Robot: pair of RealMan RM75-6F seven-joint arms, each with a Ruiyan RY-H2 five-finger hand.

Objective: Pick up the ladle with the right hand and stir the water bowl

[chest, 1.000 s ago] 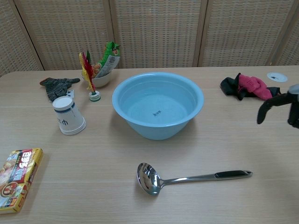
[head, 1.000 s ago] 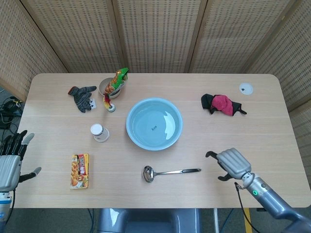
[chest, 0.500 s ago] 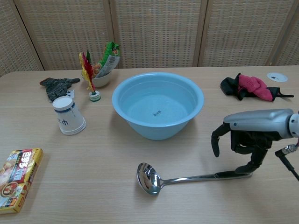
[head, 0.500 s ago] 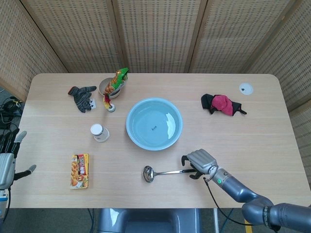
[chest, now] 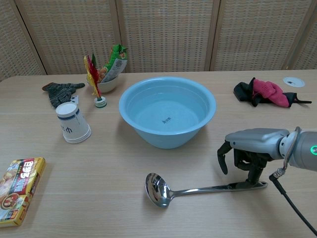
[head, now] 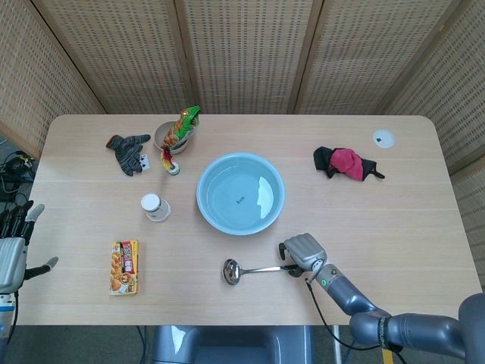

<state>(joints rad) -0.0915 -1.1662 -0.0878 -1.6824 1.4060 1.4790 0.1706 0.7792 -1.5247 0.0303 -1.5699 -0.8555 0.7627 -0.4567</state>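
Steel ladle (chest: 198,189) lies flat on the wooden table (head: 409,220), its cup towards the left, just in front of the pale blue water bowl (chest: 167,111), while the right hand (chest: 250,148) arches over the dark handle end with fingertips (chest: 256,174) touching it; whether it is properly gripped cannot be told. At the table's left edge the left hand (head: 14,252) hangs with fingers spread, holding nothing, well apart from a paper cup (head: 154,206) and a snack box (head: 124,266)
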